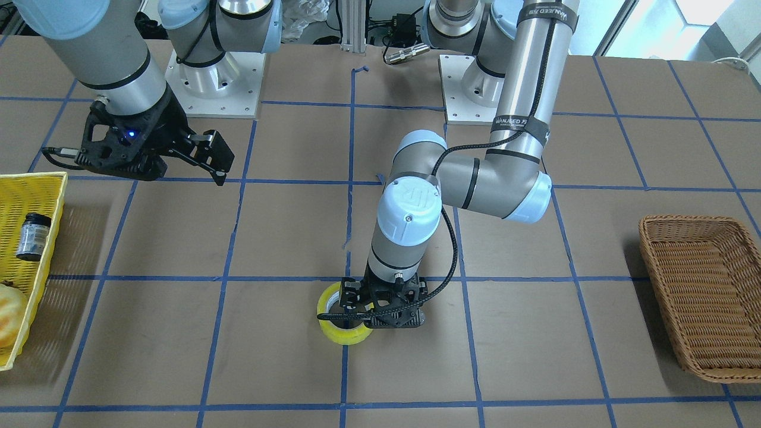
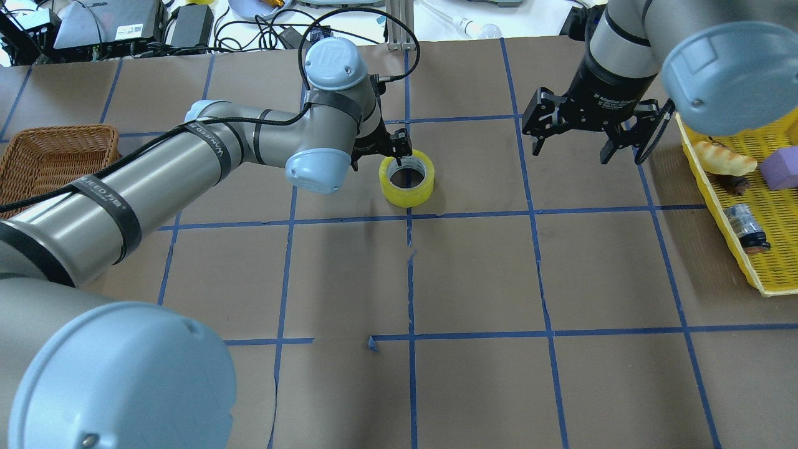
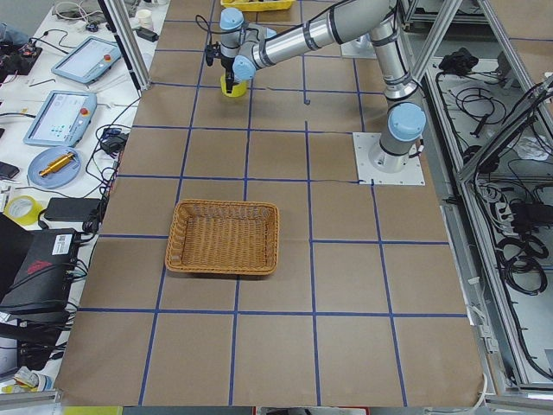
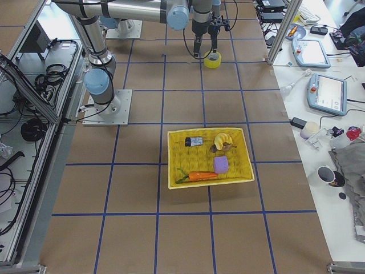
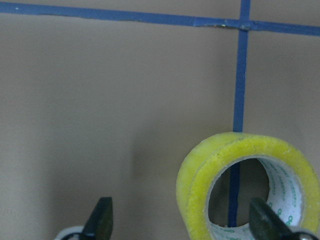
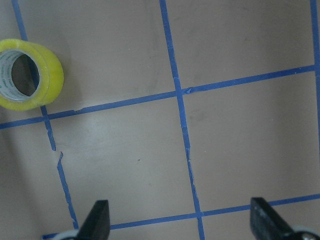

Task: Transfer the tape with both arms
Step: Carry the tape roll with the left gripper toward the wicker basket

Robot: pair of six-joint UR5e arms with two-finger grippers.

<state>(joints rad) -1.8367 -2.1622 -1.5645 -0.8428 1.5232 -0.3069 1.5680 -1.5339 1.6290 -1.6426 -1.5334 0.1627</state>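
Note:
The yellow tape roll (image 2: 407,187) lies flat on the brown table near a blue grid crossing; it also shows in the front view (image 1: 348,334) and both wrist views (image 5: 200,185) (image 6: 47,75). My left gripper (image 2: 385,156) is open and still above the roll. One fingertip (image 5: 264,222) sits over the white core hole, the other (image 5: 101,220) stands outside the roll, so the jaws straddle one wall from above without closing. My right gripper (image 2: 592,134) is open and empty, hovering above the table well to the tape's right (image 6: 182,225).
A yellow mesh tray (image 2: 776,249) at the table's right edge holds a small dark bottle (image 2: 745,227), a bread-like item and a purple block. A brown wicker basket (image 2: 56,149) sits at the left edge. Blue tape lines grid the table.

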